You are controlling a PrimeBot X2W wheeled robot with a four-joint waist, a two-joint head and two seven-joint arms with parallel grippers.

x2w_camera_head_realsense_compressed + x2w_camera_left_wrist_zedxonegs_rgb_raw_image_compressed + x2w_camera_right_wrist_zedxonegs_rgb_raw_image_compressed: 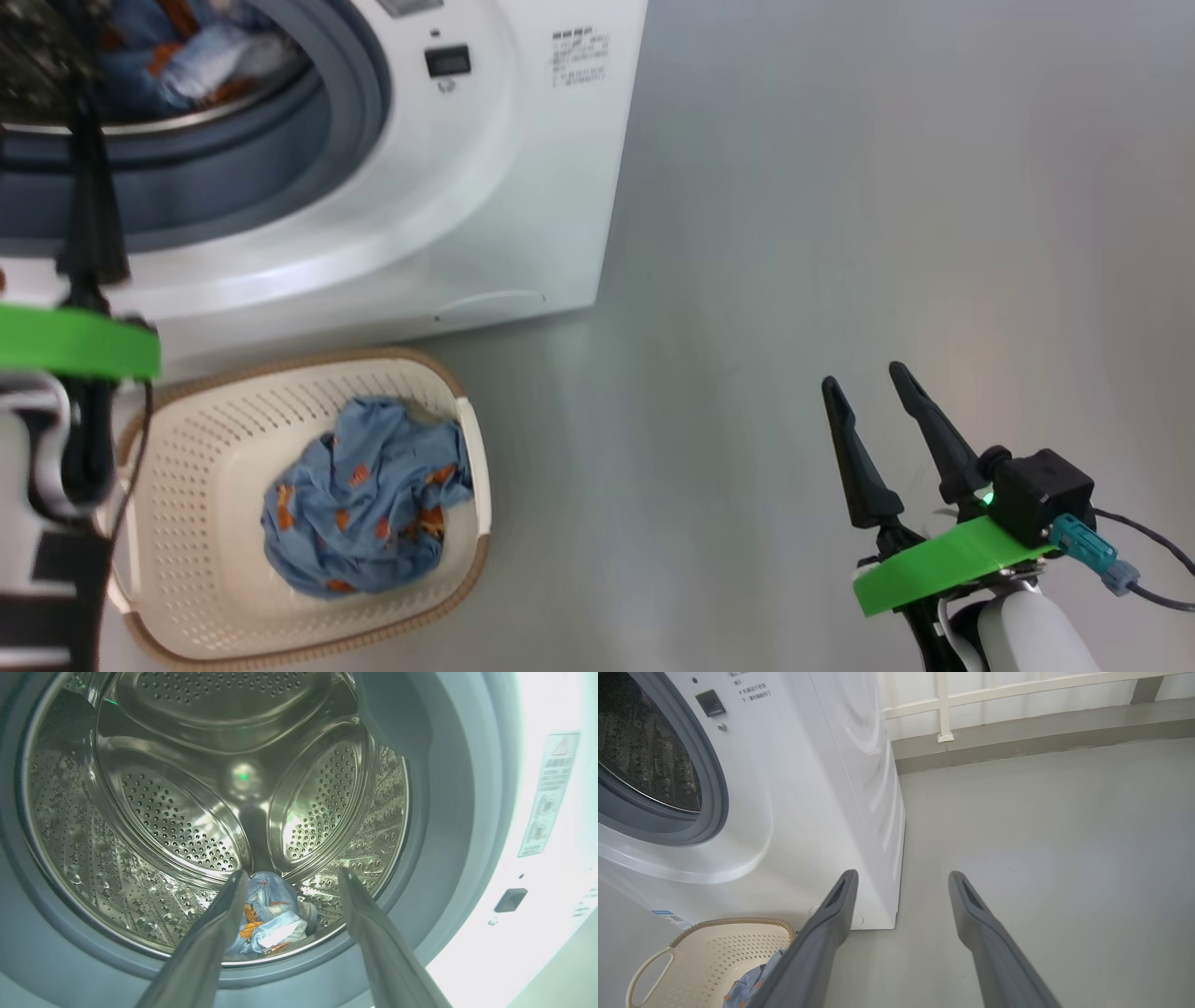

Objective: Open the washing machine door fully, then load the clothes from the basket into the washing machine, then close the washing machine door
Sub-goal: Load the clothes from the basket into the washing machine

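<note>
In the head view the basket [187, 523] sits on the grey floor [794, 205] at about 7 o'clock, just in front of the washing machine [523, 187]. Inside it, toward its 3 o'clock side, lies a crumpled bundle of clothes [359, 499], light blue with orange-brown figures. Beyond, at 11 o'clock, the machine's mouth stands open, ringed by the grey-blue gasket [359, 103]. In the left wrist view the dimpled steel drum [177, 826] holds a second garment [268, 912] of the same blue print with a pale part. It lies at the drum's 6 o'clock, by the front lip.

The left fingers [205, 952] are spread wide and carry nothing. They point into the drum mouth, and the second garment shows in the gap between their tips, farther in. The right fingers [854, 467] stand at 4 o'clock in the head view, well apart from basket and machine, parted over bare floor and grasping nothing. In the right wrist view they [822, 938] point past the machine's front corner toward a pale railing [943, 704] at 12 o'clock.
</note>
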